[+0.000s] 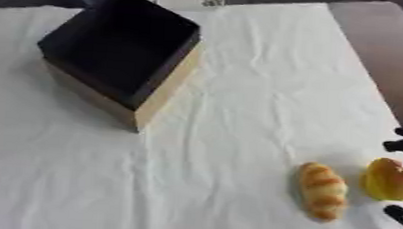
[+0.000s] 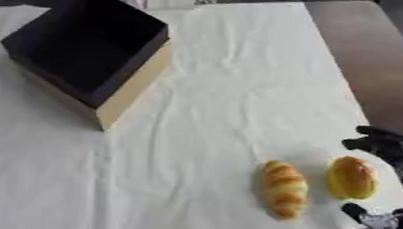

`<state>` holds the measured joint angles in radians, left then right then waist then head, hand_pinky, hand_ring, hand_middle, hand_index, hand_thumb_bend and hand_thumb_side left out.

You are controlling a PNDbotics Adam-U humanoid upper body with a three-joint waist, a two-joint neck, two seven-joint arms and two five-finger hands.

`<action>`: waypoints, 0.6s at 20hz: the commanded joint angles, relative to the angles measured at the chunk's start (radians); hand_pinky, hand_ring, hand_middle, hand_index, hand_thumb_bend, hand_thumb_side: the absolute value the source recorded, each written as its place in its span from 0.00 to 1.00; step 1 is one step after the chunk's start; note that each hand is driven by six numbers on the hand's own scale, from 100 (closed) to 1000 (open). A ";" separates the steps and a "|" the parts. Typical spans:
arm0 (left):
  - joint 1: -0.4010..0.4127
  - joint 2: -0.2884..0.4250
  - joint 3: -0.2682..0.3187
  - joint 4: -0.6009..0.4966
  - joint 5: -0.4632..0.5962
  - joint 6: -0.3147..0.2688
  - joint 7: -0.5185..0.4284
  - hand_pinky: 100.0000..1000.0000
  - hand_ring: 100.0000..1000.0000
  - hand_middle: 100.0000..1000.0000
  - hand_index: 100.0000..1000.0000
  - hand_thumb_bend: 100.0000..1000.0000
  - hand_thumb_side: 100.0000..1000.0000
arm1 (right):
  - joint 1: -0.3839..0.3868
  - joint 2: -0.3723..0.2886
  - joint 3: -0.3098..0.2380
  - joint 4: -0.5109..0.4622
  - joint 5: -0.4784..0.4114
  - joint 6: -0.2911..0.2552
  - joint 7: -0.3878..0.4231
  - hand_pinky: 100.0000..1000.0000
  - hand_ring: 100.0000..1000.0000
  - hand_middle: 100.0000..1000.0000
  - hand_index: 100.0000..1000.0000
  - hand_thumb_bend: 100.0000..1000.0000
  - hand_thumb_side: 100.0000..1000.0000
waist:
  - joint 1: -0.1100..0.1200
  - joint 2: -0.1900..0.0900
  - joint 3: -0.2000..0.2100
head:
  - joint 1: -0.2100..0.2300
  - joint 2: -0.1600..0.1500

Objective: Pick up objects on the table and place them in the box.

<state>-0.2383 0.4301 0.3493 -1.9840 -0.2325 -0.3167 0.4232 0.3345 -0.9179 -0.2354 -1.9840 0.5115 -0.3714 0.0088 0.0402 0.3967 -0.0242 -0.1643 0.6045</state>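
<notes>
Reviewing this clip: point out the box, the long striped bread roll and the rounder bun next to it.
box (image 1: 113, 46), left eye view, on its dark inner floor.
long striped bread roll (image 2: 283, 187), right eye view, middle of its top.
rounder bun (image 2: 352, 178), right eye view, centre of its crust.

The box sits far back on the left of the table. Two bread rolls (side by side) lie near the front right.
</notes>
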 commanded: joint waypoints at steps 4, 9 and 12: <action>-0.004 0.014 0.011 -0.016 0.006 -0.003 -0.005 0.79 0.74 0.69 0.92 0.12 0.49 | -0.001 -0.012 -0.007 -0.016 0.013 0.046 0.014 0.88 0.97 0.76 0.93 0.38 0.34 | -0.002 -0.013 0.003 | -0.008 -0.014; -0.005 0.012 0.011 -0.016 0.007 -0.003 -0.007 0.79 0.74 0.69 0.92 0.12 0.49 | 0.000 -0.011 -0.008 -0.016 0.020 0.075 0.018 0.87 0.96 0.75 0.92 0.38 0.35 | -0.001 -0.013 0.005 | -0.012 -0.014; -0.005 0.011 0.010 -0.016 0.008 -0.003 -0.007 0.79 0.74 0.69 0.92 0.12 0.49 | -0.002 -0.009 -0.005 -0.016 0.018 0.087 0.021 0.86 0.95 0.74 0.91 0.39 0.33 | 0.001 -0.012 0.006 | -0.012 -0.014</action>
<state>-0.2382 0.4291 0.3493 -1.9840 -0.2291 -0.3201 0.4191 0.3343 -0.9106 -0.2328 -1.9840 0.5255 -0.2918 0.0305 0.0437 0.3999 -0.0185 -0.1744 0.6044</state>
